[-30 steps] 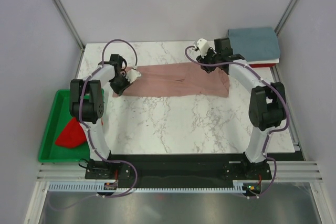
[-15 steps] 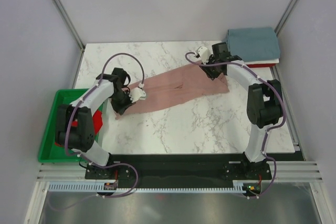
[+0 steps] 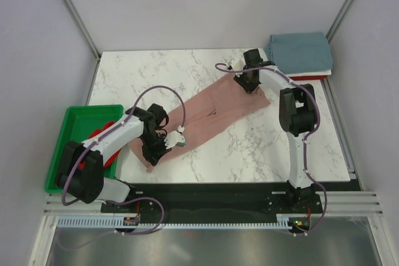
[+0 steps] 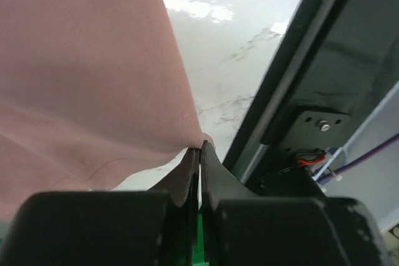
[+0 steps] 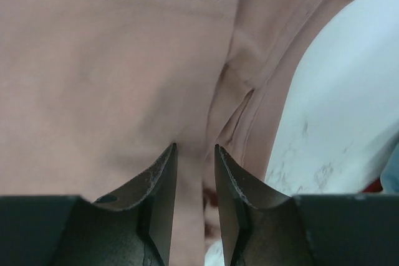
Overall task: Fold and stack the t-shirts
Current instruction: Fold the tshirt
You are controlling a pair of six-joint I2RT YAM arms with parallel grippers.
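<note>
The dusty-pink t-shirt (image 3: 224,104) lies as a long, narrow band of soft matte cloth, slanting across the counter (image 3: 249,147) from the far right towards the near left. It is mostly flat, with a few shallow lengthwise creases and a wider, roughly square far end. In the right wrist view its weave looks fine and plain, with a stitched hem and a ridge of gathered folds beside the bare stone.

At the near-left end, the left gripper (image 4: 199,154) has its dark, tapered jaws pressed together, pinching the very edge of the pink cloth, which drapes away from them in a smooth sheet. At the far-right end, the right gripper (image 5: 194,151) sits over the shirt with its jaws a narrow slit apart and cloth showing in the gap. I cannot tell whether they grip it.

The counter is glossy white marble with thin grey veins. On its far right corner rests the grey-blue t-shirt (image 3: 300,51), folded into a neat rectangle. Off the left edge sits a green plastic tray (image 3: 78,119) with raised walls, and inside it lies the bright red t-shirt (image 3: 93,136), crumpled and largely hidden by the left arm.
</note>
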